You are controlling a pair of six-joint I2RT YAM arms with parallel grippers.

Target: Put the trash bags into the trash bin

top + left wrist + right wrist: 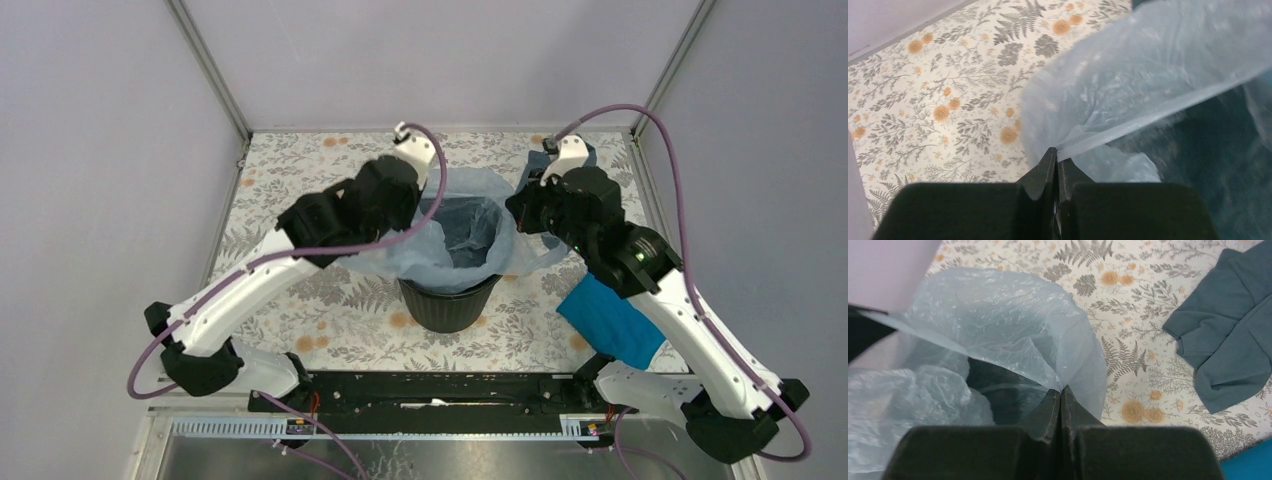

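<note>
While the left jaws and right jaws pinch opposite edges of the thin, slippery trash bag [415, 258] draped over the black trash bin [447, 308], you should hold gathered folds, pulling gently.

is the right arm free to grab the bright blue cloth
Probably not: its jaws are shut on the trash bag above the trash bin, and the bright blue cloth lies back by its forearm.

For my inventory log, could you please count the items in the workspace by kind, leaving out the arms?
Plastic bags: 1, the pale blue trash bag
Bins: 1, the black trash bin
Cloths: 2, the grey-blue cloth and the bright blue cloth
Total: 4
</note>
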